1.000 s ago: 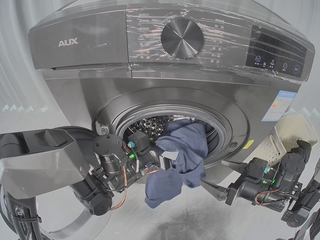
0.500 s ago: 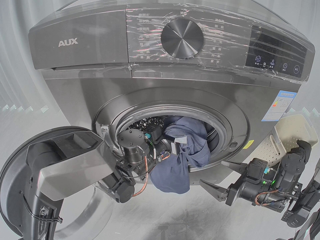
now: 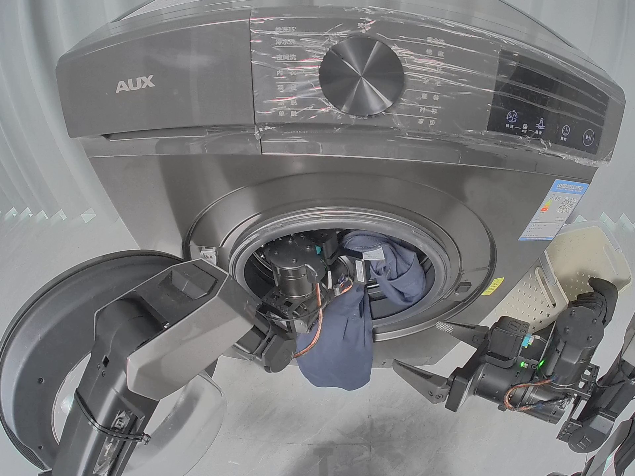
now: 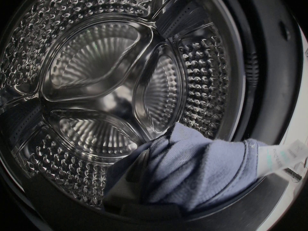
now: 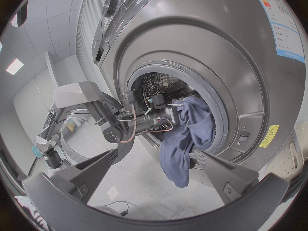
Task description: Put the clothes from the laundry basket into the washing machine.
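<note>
A navy garment [image 3: 344,345] lies half in the washing machine's drum opening [image 3: 433,242] and half hanging over the front rim. My left gripper [image 3: 354,271] is inside the opening, shut on the garment's upper part next to a white care tag [image 3: 372,254]. In the left wrist view the bunched cloth [image 4: 199,164] covers the fingers, with the steel drum [image 4: 96,64] beyond. The right wrist view shows the garment [image 5: 189,135] draped out of the opening. My right gripper [image 3: 418,347] hangs open and holds nothing, low and right of the opening, apart from the cloth.
The round machine door [image 3: 40,338] stands swung open at the left, beside my left arm. A cream perforated laundry basket [image 3: 582,259] sits right of the machine, behind my right arm. Grey floor [image 3: 397,431] lies below the opening.
My left arm has pushed down and forward into the drum opening, carrying the navy garment; more cloth is now inside and less hangs below. The right arm has barely moved.
</note>
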Available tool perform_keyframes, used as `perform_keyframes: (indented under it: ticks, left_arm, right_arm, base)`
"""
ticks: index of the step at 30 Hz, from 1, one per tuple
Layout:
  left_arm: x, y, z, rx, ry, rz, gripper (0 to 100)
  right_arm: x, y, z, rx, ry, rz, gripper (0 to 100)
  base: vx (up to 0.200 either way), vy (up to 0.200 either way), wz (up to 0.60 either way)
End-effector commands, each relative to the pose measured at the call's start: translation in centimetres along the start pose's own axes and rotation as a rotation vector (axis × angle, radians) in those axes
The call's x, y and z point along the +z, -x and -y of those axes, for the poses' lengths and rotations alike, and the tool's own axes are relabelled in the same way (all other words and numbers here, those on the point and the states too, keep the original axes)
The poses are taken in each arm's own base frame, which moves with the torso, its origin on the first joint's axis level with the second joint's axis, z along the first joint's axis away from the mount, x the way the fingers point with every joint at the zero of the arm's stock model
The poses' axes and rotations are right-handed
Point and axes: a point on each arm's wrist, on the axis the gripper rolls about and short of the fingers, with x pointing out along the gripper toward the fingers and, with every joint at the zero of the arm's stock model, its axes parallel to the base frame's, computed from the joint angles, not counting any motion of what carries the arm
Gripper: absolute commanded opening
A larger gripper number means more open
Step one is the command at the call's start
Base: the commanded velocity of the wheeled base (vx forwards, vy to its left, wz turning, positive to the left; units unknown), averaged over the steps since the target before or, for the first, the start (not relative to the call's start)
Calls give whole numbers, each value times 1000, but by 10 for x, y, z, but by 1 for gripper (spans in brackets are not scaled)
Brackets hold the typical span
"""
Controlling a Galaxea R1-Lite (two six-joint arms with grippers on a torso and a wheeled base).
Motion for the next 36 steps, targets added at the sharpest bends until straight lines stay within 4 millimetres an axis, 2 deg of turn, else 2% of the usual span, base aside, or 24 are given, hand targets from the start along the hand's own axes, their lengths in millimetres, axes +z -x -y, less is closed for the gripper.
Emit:
perform_keyframes:
  ticks: [1, 9, 17, 18, 20, 25, 29, 36]
  left_arm:
    - [-26, -25, -10, 54, -5, -13, 0]
    - [-19, -56, -25, 187, -8, 32, 0]
    - [-18, -55, -33, 218, -9, 5, 0]
    - [-18, -55, -33, 219, -8, 2, 100]
    - [-17, -55, -34, 220, -8, 4, 100]
    - [1, -43, -31, 230, -6, -48, 100]
    - [14, -20, -27, 223, -21, -176, 100]
    - [7, 9, -16, 140, -32, -330, 100]
  right_arm:
    - [0, -1, -1, 4, 0, -1, 100]
    - [1, -1, -1, 5, 2, 5, 100]
    - [1, -1, -1, 5, 2, 5, 100]
    - [1, -1, -1, 5, 2, 5, 100]
    - [1, -2, -1, 5, 2, 6, 100]
    - [1, -2, -1, 5, 2, 8, 100]
    - [1, -2, -1, 5, 2, 8, 100]
    - [1, -2, -1, 5, 2, 8, 100]
  base:
    - [0, 0, 0]
    - [0, 0, 0]
    - [0, 0, 0]
    - [0, 0, 0]
    - [0, 0, 0]
    - [0, 0, 0]
    - [0, 0, 0]
    - [0, 0, 0]
